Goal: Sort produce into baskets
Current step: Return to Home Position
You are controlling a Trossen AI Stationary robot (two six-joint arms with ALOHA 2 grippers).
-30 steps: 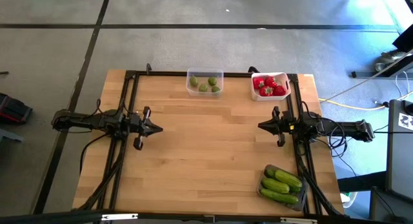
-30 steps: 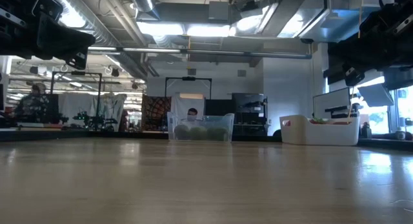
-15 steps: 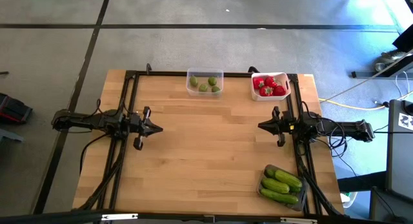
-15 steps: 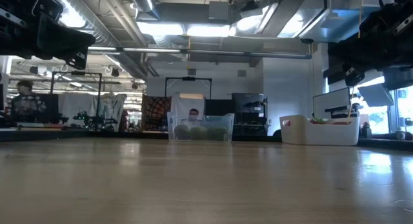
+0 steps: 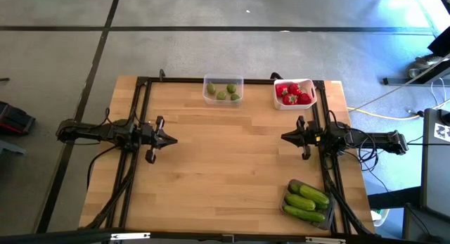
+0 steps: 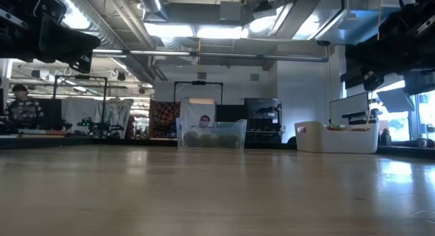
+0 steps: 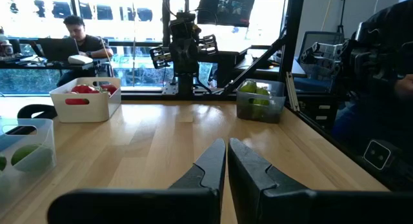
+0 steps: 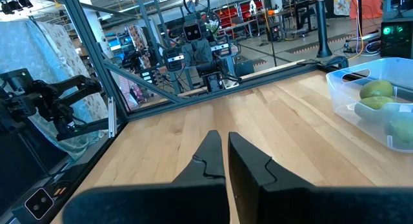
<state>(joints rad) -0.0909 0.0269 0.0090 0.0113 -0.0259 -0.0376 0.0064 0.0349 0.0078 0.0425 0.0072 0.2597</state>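
Three baskets stand on the wooden table. The clear one [image 5: 223, 90] at the far edge holds olive-green fruits [image 8: 376, 90]. The white one [image 5: 294, 93] to its right holds red pieces [image 7: 82, 90]. The dark grey one [image 5: 306, 200] at the near right corner holds cucumbers [image 5: 308, 198]. My left gripper [image 5: 171, 139] hovers level over the table's left part, shut and empty [image 7: 226, 143]. My right gripper [image 5: 285, 137] hovers level over the right part, facing it, also shut and empty [image 8: 224, 137].
Black frame rails [image 5: 140, 117] run along the table's left, right and far sides under the arms. Bare wood [image 5: 225, 159] lies between the two grippers. A person [image 6: 20, 108] shows in the room behind the table, another sits at a desk [image 7: 80, 40].
Both arms and all the produce have kept still. A person in the room behind the table has walked toward the left in the low view.
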